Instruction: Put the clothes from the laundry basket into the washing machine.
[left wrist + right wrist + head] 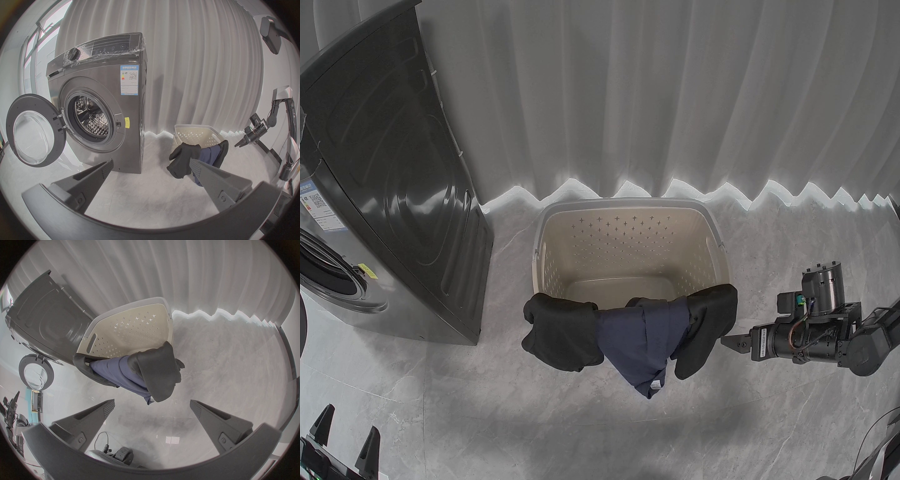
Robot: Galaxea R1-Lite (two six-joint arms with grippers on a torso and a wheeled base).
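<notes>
A beige laundry basket (631,250) stands on the floor in front of the curtain. Over its near rim hang a black garment (562,331), a navy garment (640,344) and another black garment (706,325). The dark grey washing machine (394,187) stands to the left; its round door (32,131) is swung open and the drum (92,117) shows bare metal. My right gripper (731,342) is open, just right of the black garment at the basket's right corner and apart from it. My left gripper (347,431) is open low at the near left, holding nothing and facing the machine.
A white pleated curtain (675,94) closes off the back. The grey floor (487,400) lies open between machine and basket. In the right wrist view a cable and some dark equipment (122,454) lie on the floor close to the gripper.
</notes>
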